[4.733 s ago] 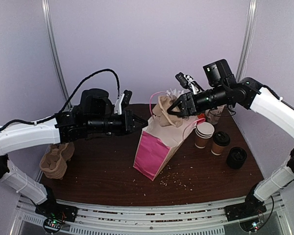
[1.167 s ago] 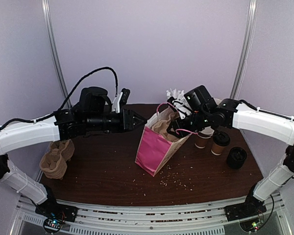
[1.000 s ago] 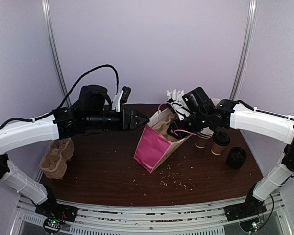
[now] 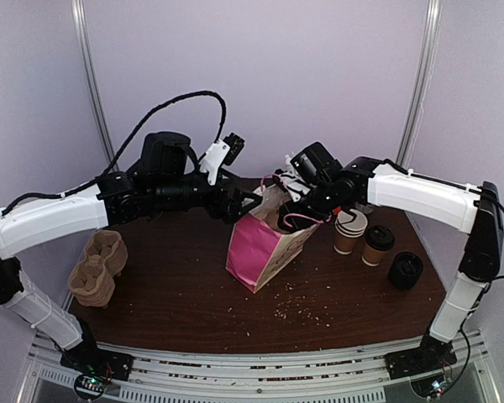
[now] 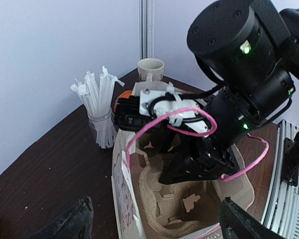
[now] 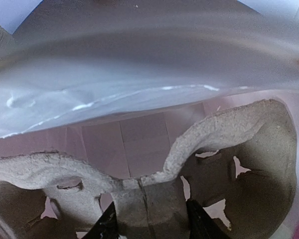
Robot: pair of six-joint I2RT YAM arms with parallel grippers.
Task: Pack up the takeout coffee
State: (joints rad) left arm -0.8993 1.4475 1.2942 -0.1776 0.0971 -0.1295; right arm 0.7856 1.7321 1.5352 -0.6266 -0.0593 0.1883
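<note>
A pink paper bag (image 4: pixel 254 250) stands tilted at mid-table. A brown moulded cup carrier (image 5: pixel 177 199) sits inside it. My right gripper (image 4: pixel 292 217) reaches down into the bag's mouth and is shut on the carrier's middle rib (image 6: pixel 149 199). My left gripper (image 4: pixel 245 206) hovers at the bag's upper left edge, open wide, with one finger (image 5: pixel 65 224) on each side of the bag's near end and nothing in its grip. The takeout coffee stands right of the bag: one lidded brown cup (image 4: pixel 378 244) and a stack of cups without lids.
A black round piece (image 4: pixel 405 270) sits on the table right of the cups. A second cup carrier (image 4: pixel 97 267) lies at far left. Behind the bag are a glass of white straws (image 5: pixel 100 107), a cream mug (image 5: pixel 151 69) and an orange bowl (image 5: pixel 122 94). Crumbs dot the front.
My left gripper has opened and swung in closer to the bag's rim. The right gripper has pushed deeper down into the bag, which shifted slightly left.
</note>
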